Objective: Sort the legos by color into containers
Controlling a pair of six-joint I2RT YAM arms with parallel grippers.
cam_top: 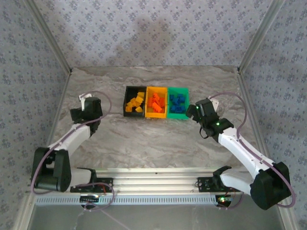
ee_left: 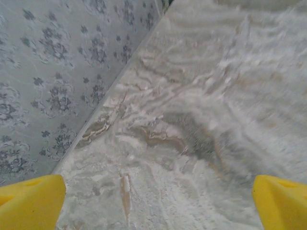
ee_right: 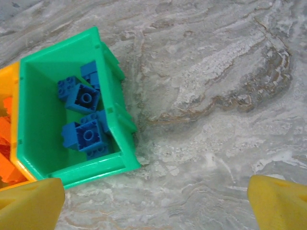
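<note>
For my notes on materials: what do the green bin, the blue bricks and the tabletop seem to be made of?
Green bin: probably moulded plastic, smooth, slightly shiny, with ribs outside. Blue bricks: hard plastic, studs catching light. Tabletop: marble look, grey-brown veins; real stone or printed laminate, I cannot tell.

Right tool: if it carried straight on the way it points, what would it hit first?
The right tool would likely meet the bare table, beside the green bin, though depth is unclear.
</note>
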